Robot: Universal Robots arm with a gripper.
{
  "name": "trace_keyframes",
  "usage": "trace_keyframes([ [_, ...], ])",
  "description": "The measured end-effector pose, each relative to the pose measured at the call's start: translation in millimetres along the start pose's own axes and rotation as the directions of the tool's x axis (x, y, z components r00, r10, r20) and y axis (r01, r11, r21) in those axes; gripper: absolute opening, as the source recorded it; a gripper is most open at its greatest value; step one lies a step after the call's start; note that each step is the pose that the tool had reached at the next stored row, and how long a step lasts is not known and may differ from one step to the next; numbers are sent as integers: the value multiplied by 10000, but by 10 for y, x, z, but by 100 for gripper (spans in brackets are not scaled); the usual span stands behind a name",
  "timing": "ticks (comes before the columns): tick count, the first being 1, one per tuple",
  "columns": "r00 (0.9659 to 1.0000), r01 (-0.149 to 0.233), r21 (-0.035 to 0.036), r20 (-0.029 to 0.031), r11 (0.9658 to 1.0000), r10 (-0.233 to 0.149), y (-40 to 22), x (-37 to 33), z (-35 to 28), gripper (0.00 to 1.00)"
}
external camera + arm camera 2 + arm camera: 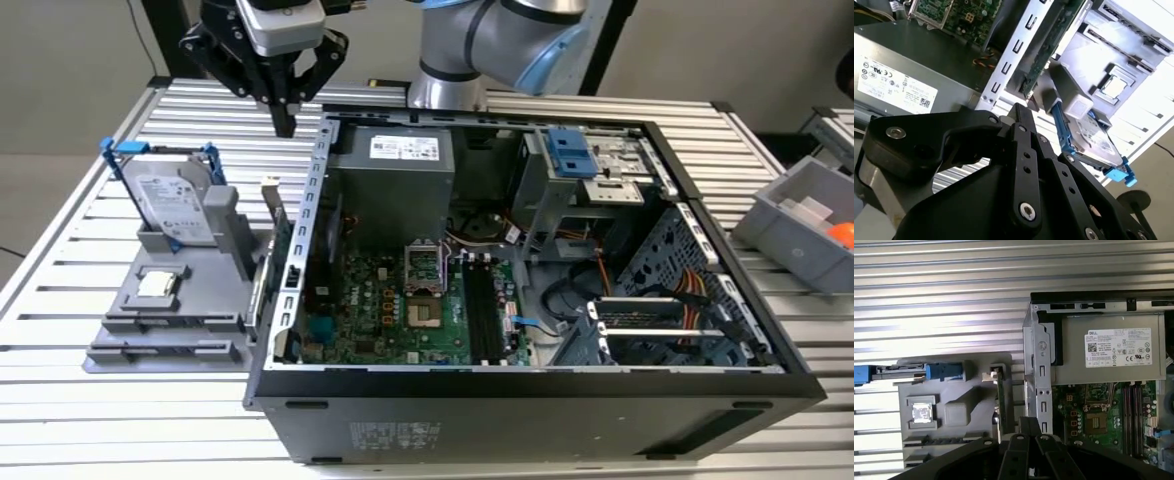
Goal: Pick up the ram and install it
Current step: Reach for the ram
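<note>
One arm: hanging over the bench's far edge, at the exterior view's left.
Gripper: pointing down with its black fingers pressing together, carrying nothing; it is hovering clear of the ram and touching no part.
Expansion card: standing on its long edge in the grey fixture, along the fixture's side just beside the computer case's outer wall; it is showing as a thin green strip in both wrist views.
Hard drive: leaning upright in its blue-handled frame at the fixture's far end.
Square silver chip: lying flat in a fixture pocket.
Case: lying open on the bench, exposing the motherboard.
Memory slots: sitting empty on the motherboard.
</note>
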State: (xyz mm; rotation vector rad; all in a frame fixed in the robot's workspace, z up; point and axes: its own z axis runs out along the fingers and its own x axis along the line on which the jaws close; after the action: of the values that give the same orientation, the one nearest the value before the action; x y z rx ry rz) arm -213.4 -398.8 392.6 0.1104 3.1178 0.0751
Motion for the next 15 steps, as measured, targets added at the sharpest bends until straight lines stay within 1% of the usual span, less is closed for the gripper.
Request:
trace_keyframes([
  [6,10000,-1,1,-1,10000,1,-5,70,-2,0],
  [15,10000,0,0,-1,10000,0,-9,131,-3,0],
])
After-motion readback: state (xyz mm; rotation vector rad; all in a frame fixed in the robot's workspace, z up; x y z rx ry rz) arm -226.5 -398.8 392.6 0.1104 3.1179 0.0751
